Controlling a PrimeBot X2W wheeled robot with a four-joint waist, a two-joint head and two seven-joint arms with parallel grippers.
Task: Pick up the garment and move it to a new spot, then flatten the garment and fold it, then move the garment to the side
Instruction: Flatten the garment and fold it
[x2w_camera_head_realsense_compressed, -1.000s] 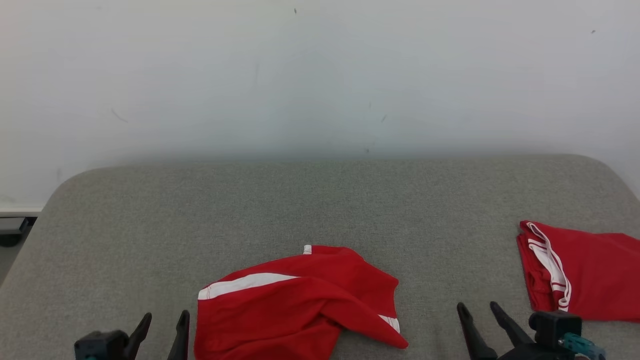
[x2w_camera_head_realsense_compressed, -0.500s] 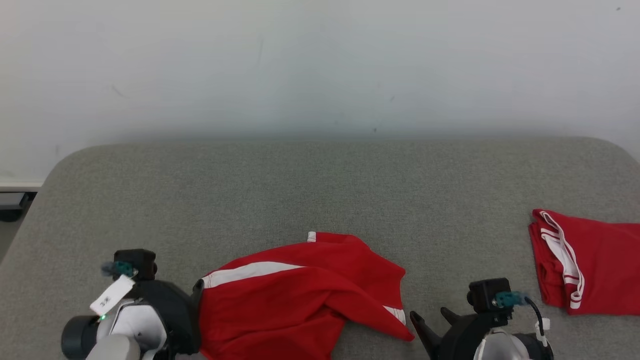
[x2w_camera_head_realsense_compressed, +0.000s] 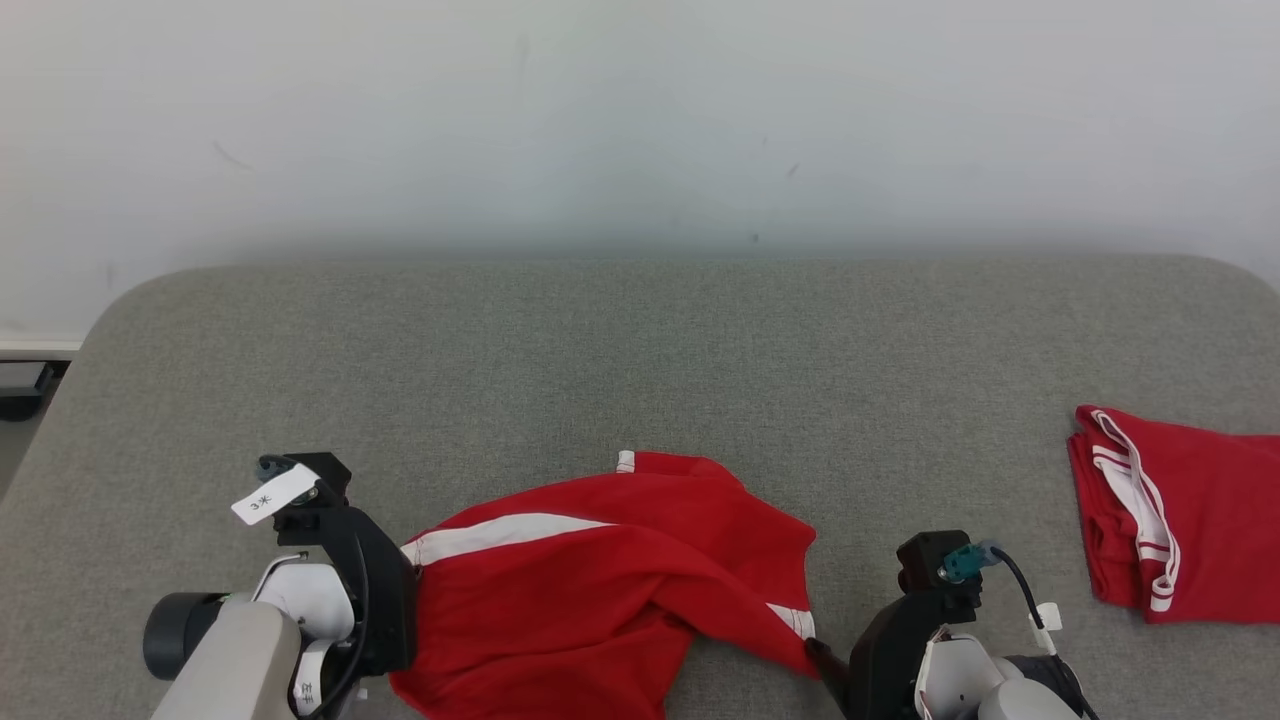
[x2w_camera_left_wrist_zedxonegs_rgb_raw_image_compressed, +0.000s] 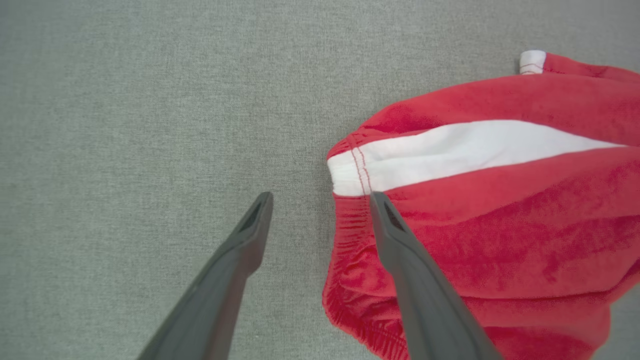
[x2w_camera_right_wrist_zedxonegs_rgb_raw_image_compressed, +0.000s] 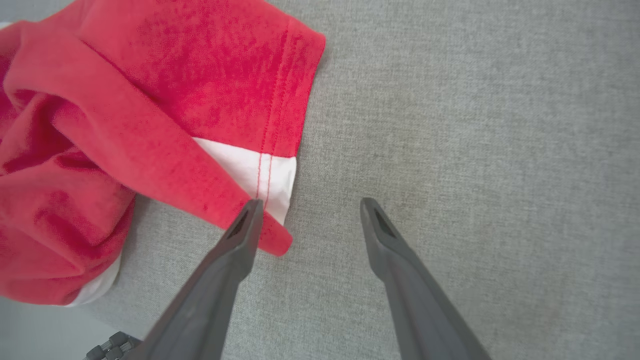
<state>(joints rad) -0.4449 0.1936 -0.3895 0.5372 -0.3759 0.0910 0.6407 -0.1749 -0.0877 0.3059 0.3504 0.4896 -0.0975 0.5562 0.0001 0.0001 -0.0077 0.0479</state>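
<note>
The garment (x2w_camera_head_realsense_compressed: 600, 580) is red with white stripes and lies crumpled at the near middle of the grey padded surface (x2w_camera_head_realsense_compressed: 640, 350). My left arm (x2w_camera_head_realsense_compressed: 340, 590) stands at its left edge, fingers pointing down. My left gripper (x2w_camera_left_wrist_zedxonegs_rgb_raw_image_compressed: 320, 200) is open: one finger lies over the garment (x2w_camera_left_wrist_zedxonegs_rgb_raw_image_compressed: 500, 225) by the white stripe's end, the other over bare fabric. My right arm (x2w_camera_head_realsense_compressed: 930, 640) stands at the garment's right corner. My right gripper (x2w_camera_right_wrist_zedxonegs_rgb_raw_image_compressed: 310, 205) is open, with its left finger at the garment's (x2w_camera_right_wrist_zedxonegs_rgb_raw_image_compressed: 125, 125) striped corner tip and its right finger over bare surface. Nothing is held.
A second red garment (x2w_camera_head_realsense_compressed: 1190, 520) with white trim lies folded at the right edge of the surface. A white wall rises behind the surface. The surface's rounded left corner drops to the floor by a dark object (x2w_camera_head_realsense_compressed: 20, 390).
Both arms have come forward and tipped over, so the fingers now point down at the garment's left and right edges. The head camera has tilted a little; the garments have not moved.
</note>
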